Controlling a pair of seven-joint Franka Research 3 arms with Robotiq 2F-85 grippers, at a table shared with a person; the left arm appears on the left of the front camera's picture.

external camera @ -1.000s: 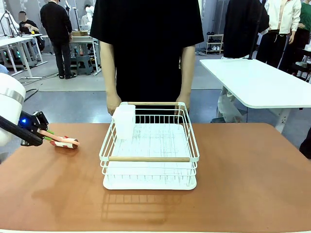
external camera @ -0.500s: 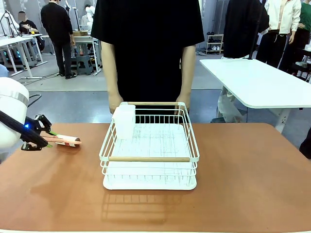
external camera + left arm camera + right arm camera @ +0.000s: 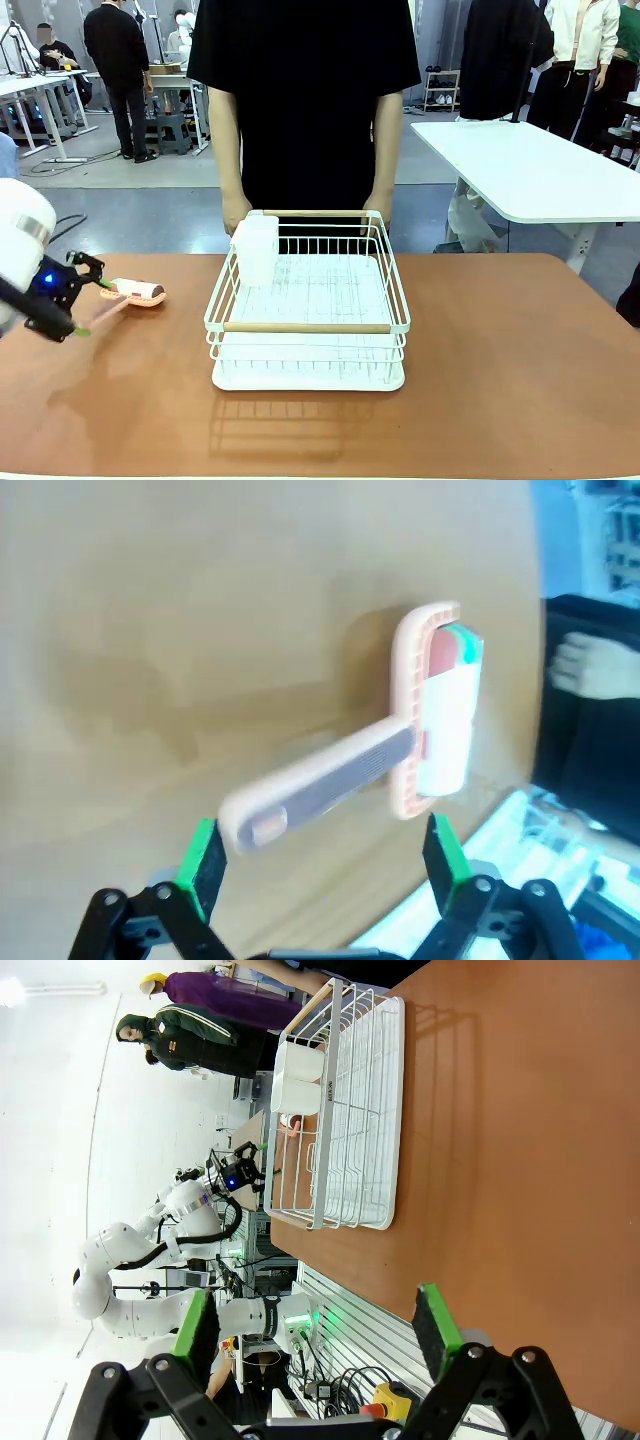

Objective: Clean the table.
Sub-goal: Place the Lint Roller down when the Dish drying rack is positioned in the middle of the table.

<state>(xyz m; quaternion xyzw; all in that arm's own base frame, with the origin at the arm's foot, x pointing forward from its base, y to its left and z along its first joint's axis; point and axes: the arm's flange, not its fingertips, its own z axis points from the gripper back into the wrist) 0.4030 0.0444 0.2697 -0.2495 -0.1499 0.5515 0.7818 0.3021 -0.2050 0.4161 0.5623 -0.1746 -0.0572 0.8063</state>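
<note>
The reddish-brown table [image 3: 500, 380] bears a pink lint roller [image 3: 137, 293] with a white roll, lying flat near the left edge. My left gripper [image 3: 93, 308] stands open just left of it. In the left wrist view the pink lint roller [image 3: 420, 730] rests on the table [image 3: 180, 610], its handle end just in front of my left gripper [image 3: 322, 858], close to one green pad [image 3: 205, 852]. My right gripper [image 3: 315, 1325] hangs open with nothing in it above the table [image 3: 520, 1160].
A white wire rack [image 3: 308, 300] stands mid-table with a white cup [image 3: 256, 250] in its far left corner. A person in black stands behind it, hands [image 3: 233, 212] at the rack's far rim. The rack [image 3: 340, 1110] lies ahead in the right wrist view.
My left gripper has opened and let go of the lint roller, then drawn back toward the left edge. The roller now lies on the table.
</note>
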